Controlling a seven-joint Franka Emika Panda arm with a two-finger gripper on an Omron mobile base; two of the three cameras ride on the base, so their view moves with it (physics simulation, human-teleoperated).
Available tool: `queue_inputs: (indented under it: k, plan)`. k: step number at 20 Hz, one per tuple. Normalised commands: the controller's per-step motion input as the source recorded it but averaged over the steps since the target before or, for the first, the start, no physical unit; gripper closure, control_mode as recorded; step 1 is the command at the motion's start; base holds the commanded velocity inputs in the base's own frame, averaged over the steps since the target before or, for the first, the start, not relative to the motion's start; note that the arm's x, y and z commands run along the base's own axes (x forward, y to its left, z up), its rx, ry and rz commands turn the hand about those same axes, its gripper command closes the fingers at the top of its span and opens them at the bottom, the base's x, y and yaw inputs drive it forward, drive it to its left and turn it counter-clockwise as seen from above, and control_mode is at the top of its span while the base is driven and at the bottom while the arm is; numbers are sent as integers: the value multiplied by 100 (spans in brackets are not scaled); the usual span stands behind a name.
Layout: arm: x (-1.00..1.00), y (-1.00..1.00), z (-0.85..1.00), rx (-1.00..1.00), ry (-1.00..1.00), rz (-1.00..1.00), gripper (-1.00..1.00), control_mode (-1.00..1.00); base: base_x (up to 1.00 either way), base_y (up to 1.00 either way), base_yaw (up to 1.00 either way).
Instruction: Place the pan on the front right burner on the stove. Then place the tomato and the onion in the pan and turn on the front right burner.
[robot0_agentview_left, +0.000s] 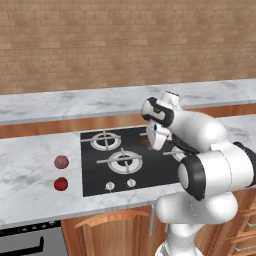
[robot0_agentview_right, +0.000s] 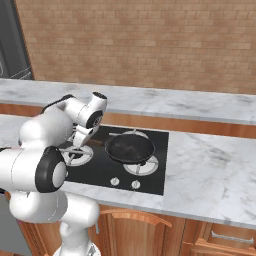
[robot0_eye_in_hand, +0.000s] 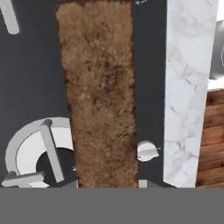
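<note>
You see the black pan (robot0_agentview_right: 129, 148) held up over the stove (robot0_agentview_right: 150, 175), above the front right burner (robot0_agentview_right: 142, 166). Its brown handle points toward the white arm. The gripper (robot0_agentview_right: 80, 141) is by that handle, but you can't tell how its jaws stand. White knobs (robot0_agentview_right: 125, 183) sit at the stove's front edge on the black stovetop.

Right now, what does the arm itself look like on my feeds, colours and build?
The arm is glossy white, built of fat rounded segments with dark bands at the joints. A black ring caps the big elbow joint. The tool is a small white block with dark trim. No cables or markings can be made out.
</note>
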Motion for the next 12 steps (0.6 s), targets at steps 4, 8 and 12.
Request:
queue_inputs:
  k: [4,8,12]
  plan:
    - [23,-15,-24,-1,0,0,100,-100,0,0,0]
    - [20,-17,-24,-1,0,0,100,-100,0,0,0]
    - [23,-9,-25,-1,0,0,100,-100,0,0,0]
